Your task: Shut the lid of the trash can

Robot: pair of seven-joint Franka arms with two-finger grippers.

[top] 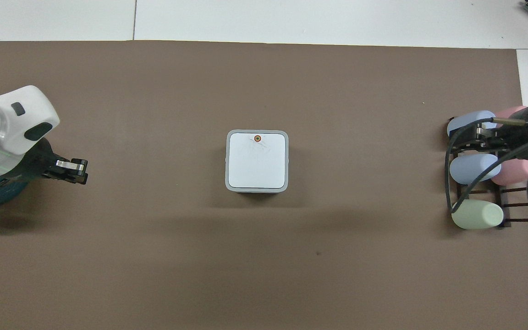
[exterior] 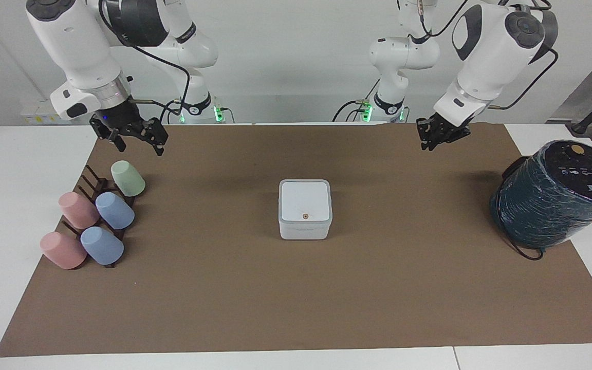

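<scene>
A brown mat (exterior: 296, 288) covered the tabletop (exterior: 13, 169). The trash can (exterior: 304, 226) sat at its middle, the lid (exterior: 304, 201) lying flat and closed on it. The left end effector (exterior: 439, 134) hung over the mat near a dark teal cylinder (exterior: 553, 195), fingers together, empty. The right end effector (exterior: 132, 134) waited, fingers spread, above the cups (exterior: 106, 216).

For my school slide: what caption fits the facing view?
Lid shut on the white trash can; both grippers raised, away from it.

Five cups (exterior: 115, 209), one trash can (exterior: 304, 209), one cylinder (exterior: 558, 192).
</scene>
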